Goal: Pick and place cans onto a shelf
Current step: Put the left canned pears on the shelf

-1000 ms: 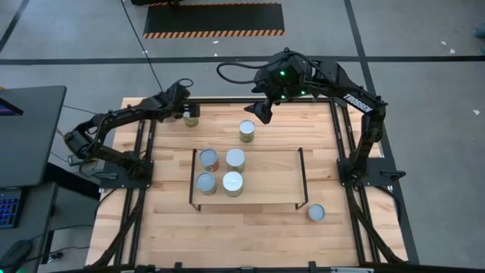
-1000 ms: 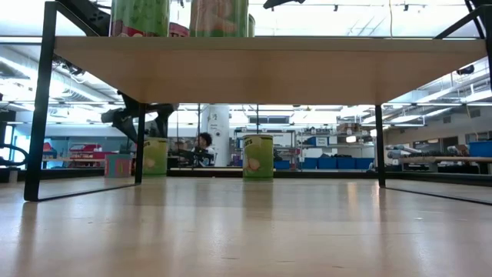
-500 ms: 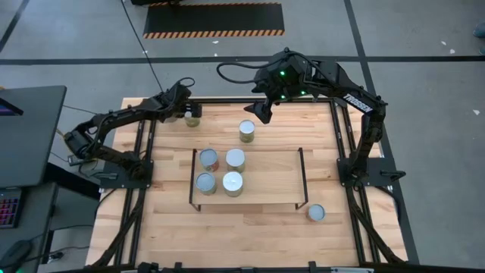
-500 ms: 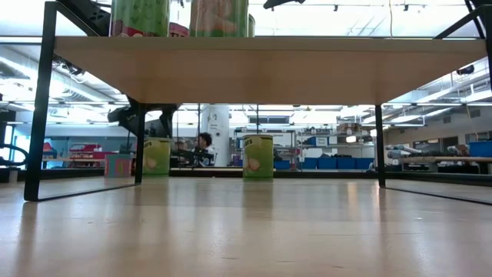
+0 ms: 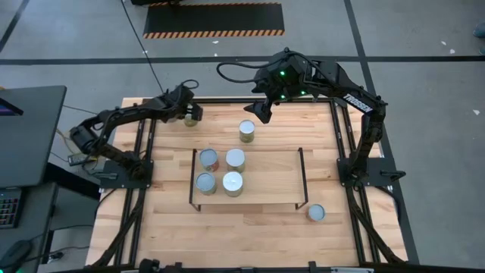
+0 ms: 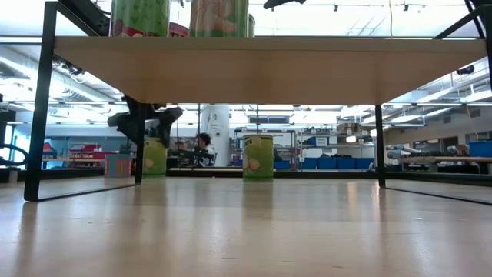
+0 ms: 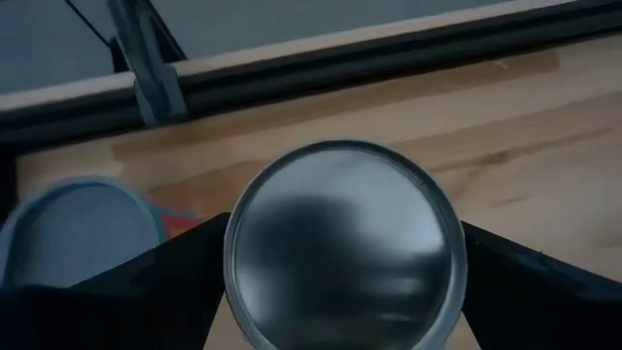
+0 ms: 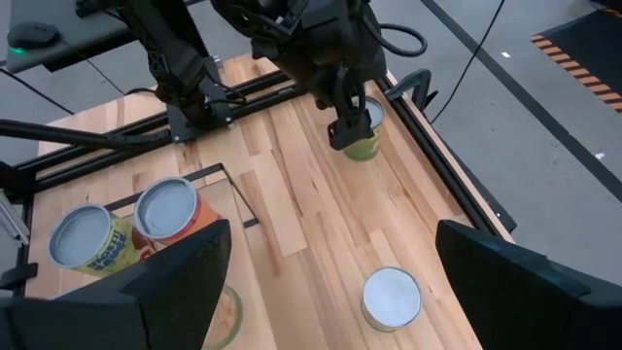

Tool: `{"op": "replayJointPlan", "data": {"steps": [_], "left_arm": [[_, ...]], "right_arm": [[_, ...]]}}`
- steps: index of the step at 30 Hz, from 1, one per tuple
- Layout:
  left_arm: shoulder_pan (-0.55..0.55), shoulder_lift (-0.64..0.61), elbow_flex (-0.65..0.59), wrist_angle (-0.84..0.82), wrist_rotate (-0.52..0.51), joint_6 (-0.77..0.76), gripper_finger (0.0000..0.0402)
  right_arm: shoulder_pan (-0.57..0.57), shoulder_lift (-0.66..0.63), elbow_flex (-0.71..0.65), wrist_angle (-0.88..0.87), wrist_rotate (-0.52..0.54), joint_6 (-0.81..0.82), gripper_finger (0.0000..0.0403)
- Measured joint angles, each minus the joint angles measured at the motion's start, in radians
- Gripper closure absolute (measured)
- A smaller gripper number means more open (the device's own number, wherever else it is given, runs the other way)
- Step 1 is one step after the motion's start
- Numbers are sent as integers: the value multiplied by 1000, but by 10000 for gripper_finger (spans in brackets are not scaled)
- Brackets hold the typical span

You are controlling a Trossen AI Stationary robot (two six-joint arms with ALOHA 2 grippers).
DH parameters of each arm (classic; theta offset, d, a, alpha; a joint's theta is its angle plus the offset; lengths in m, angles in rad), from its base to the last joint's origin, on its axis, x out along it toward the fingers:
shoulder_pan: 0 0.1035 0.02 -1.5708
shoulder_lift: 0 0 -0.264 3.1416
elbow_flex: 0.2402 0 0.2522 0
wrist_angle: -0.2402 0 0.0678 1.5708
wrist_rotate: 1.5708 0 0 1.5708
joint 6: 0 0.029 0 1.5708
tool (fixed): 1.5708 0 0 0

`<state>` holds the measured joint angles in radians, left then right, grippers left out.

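left gripper (image 5: 189, 112) astride far-corner can (image 7: 342, 243)

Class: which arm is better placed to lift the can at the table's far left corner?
Left. Its hand straddles that can; the right hand hangs apart, open.

No text is reading out legibly in any view — white lettering is showing on the right arm (image 5: 356, 97) and printed labels are showing on the cans (image 6: 258, 157), on the table and atop the shelf (image 6: 269, 68) — all too small or blurred to make out.
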<state>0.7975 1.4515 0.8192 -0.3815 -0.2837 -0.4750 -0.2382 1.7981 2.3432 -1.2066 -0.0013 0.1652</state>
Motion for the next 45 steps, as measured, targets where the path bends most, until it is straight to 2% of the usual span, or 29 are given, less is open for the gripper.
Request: {"op": "replayJointPlan", "data": {"steps": [3,9,12,18,24,29,35,40,45], "left_arm": [[0,14,0,6,-5,49,51],[-1,32,4,5,18,88,90],[-13,1,48,-125,64,67,90],[-99,-93,316,-415,66,54,86],[-275,-104,612,-556,67,-39,86],[-472,-97,739,-485,50,-76,86],[-665,-85,760,-333,-15,-115,85],[-772,-21,772,-179,-26,-87,85],[-816,92,920,-213,0,0,85]], "right_arm": [[0,0,0,0,0,-1,32],[-2,0,0,0,5,-27,32],[-12,-7,0,-4,5,-37,33],[-40,-40,0,-44,4,-93,41],[-46,-85,0,-117,0,-173,52],[-19,-133,0,-180,0,-224,54],[33,-189,0,-220,-2,-234,54],[74,-214,0,-230,4,-176,54],[101,-232,0,-250,72,-133,54]]}}
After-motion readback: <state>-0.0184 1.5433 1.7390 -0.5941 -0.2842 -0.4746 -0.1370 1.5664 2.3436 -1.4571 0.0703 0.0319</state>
